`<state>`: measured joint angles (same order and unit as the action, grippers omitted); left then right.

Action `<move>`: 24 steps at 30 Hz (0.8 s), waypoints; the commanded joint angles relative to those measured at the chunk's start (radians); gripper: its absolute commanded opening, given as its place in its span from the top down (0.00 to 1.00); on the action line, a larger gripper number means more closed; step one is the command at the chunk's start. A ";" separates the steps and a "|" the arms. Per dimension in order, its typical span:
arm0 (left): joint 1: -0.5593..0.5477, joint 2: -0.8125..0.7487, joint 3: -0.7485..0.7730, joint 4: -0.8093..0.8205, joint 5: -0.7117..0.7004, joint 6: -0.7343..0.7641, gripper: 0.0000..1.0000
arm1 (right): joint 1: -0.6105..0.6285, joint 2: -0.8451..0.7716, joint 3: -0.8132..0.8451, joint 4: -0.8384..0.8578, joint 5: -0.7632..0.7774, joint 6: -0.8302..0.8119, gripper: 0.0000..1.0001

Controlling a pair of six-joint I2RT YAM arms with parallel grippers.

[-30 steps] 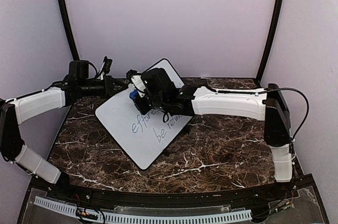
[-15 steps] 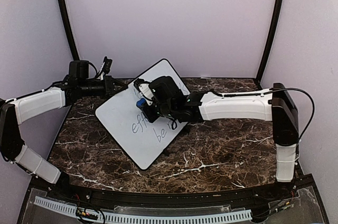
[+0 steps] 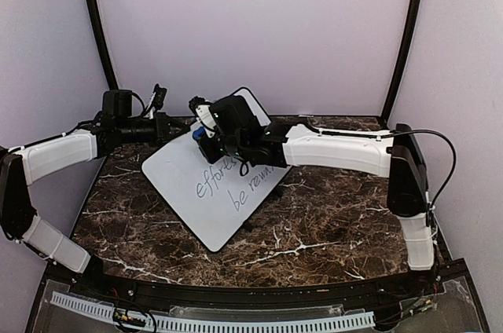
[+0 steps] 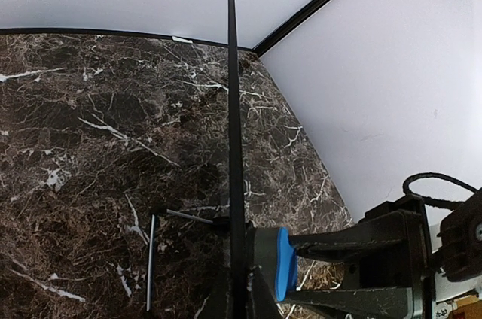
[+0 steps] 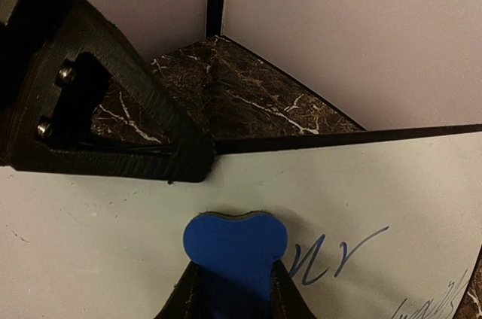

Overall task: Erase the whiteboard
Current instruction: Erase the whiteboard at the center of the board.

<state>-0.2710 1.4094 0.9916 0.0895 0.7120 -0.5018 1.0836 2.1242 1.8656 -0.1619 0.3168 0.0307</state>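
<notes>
Sliding back up the whiteboard [image 3: 185,192], the right gripper [image 3: 201,135] had left mid-board for the upper edge, its 2 fingers pinching a blue eraser [image 5: 235,247] flat against the surface. The left gripper [image 3: 167,129] stayed clamped tight on the board's left rim, holding it tilted over the marble table [image 3: 330,223]; writing remained lower down.

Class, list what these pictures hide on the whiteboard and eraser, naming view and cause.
- Top view: the right arm covers part of the writing on the whiteboard; rest too small to read.
- Left wrist view: the whiteboard is edge-on, so its face is hidden.
- Right wrist view: the eraser is cut off by the bottom edge.
</notes>
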 commanded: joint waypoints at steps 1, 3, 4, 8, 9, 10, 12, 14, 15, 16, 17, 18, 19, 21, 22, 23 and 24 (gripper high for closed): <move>-0.011 -0.065 0.004 0.075 0.068 0.013 1.00 | -0.036 0.065 0.062 -0.030 0.032 -0.003 0.79; -0.011 -0.065 0.004 0.075 0.067 0.013 1.00 | -0.038 0.059 0.058 -0.031 0.021 0.001 0.79; -0.011 -0.066 0.004 0.075 0.066 0.013 1.00 | -0.038 0.054 0.047 -0.029 0.010 0.001 0.79; -0.011 -0.066 0.005 0.076 0.068 0.012 1.00 | -0.035 0.012 -0.043 -0.019 -0.047 0.005 0.79; -0.011 -0.066 0.005 0.075 0.068 0.012 1.00 | -0.034 -0.001 -0.075 -0.013 -0.061 0.005 0.79; -0.011 -0.066 0.003 0.076 0.067 0.012 1.00 | -0.027 -0.021 -0.107 -0.003 -0.067 0.002 0.79; -0.011 -0.064 0.005 0.076 0.067 0.012 1.00 | -0.014 -0.043 -0.169 0.002 -0.066 -0.005 0.80; -0.011 -0.062 0.005 0.076 0.068 0.011 1.00 | 0.000 -0.062 -0.215 0.005 -0.061 -0.013 0.80; -0.011 -0.061 0.005 0.076 0.067 0.011 1.00 | 0.006 -0.071 -0.238 0.008 -0.056 -0.014 0.80; -0.011 -0.061 0.005 0.076 0.067 0.012 1.00 | 0.013 -0.081 -0.259 0.012 -0.053 -0.013 0.80; -0.011 -0.061 0.004 0.075 0.066 0.012 1.00 | 0.017 -0.089 -0.280 0.016 -0.052 -0.007 0.80; -0.011 -0.062 0.005 0.075 0.066 0.013 1.00 | 0.020 -0.099 -0.301 0.021 -0.052 -0.001 0.80; -0.011 -0.062 0.005 0.075 0.065 0.014 1.00 | 0.022 -0.107 -0.320 0.027 -0.054 0.003 0.80; -0.011 -0.062 0.004 0.075 0.064 0.014 1.00 | 0.022 -0.121 -0.348 0.037 -0.054 0.014 0.80; -0.011 -0.061 0.004 0.075 0.064 0.013 1.00 | 0.024 -0.124 -0.356 0.040 -0.056 0.016 0.80; -0.011 -0.060 0.004 0.075 0.065 0.013 1.00 | 0.024 -0.128 -0.359 0.043 -0.057 0.017 0.80; -0.011 -0.060 0.004 0.076 0.066 0.011 1.00 | 0.027 -0.128 -0.357 0.045 -0.057 0.015 0.80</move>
<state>-0.2714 1.4094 0.9916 0.0887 0.7128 -0.5014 1.1007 1.9873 1.5467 -0.0818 0.2817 0.0368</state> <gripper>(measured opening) 0.051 0.231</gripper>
